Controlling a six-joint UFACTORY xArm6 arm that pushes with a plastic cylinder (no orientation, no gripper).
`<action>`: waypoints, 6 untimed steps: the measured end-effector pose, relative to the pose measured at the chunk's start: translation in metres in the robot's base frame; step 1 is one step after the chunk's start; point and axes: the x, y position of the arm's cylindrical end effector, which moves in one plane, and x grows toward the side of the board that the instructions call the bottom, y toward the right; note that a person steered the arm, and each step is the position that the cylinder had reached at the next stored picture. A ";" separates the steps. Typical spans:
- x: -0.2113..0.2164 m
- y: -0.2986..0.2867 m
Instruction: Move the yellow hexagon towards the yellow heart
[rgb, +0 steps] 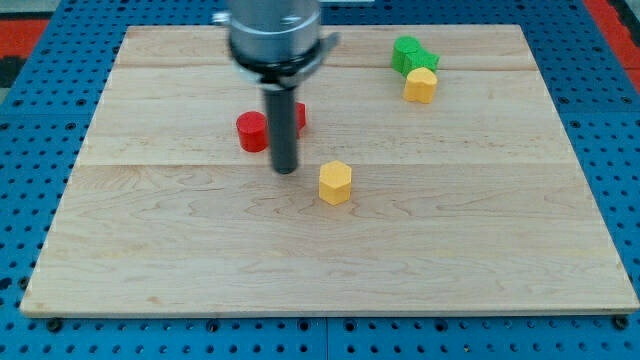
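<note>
Camera view: my tip (285, 170) rests on the wooden board (150, 260) near its middle, just off the yellow hexagon (335, 183) on the side toward the view's left, seemingly not yet touching. I carry no pincer, only this rod, so nothing is clasped. The yellow heart (421, 85) sits well apart near the top right corner, against a green block (409, 55). Two red blocks (253, 131) lie behind my rod. By my reckoning, nearly the whole push remains.
</note>
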 end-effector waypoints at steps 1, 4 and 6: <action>0.028 -0.005; 0.009 0.126; 0.028 0.154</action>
